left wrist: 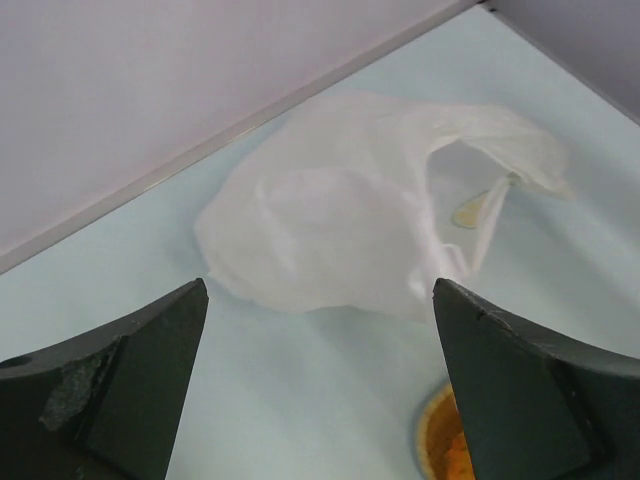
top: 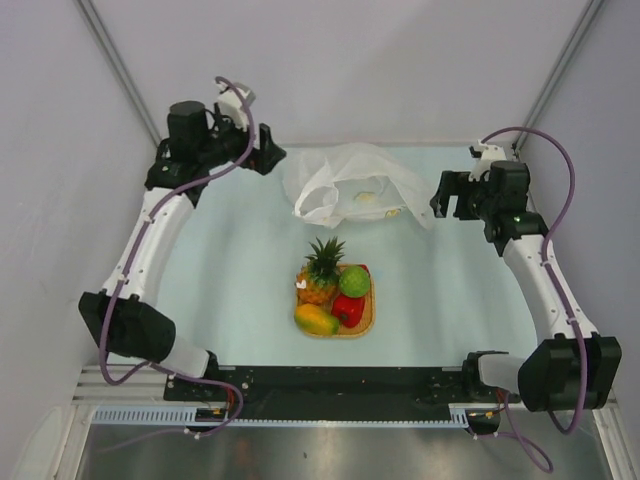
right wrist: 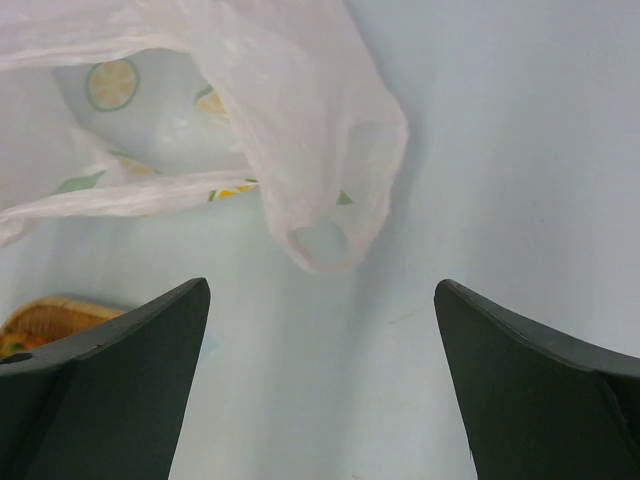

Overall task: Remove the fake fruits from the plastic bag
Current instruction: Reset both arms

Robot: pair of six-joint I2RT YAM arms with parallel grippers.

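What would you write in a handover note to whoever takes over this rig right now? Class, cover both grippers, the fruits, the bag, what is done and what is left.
Left gripper: open, empty, beside the plastic bag.
Right gripper: open, empty, on the bag's other side.
Fruits: pineapple, green piece, red piece and mango sit together in the woven basket, nearer the arm bases.
Done: four fruits are out.
Left: confirm the bag is empty; only printed lemon slices show through it.
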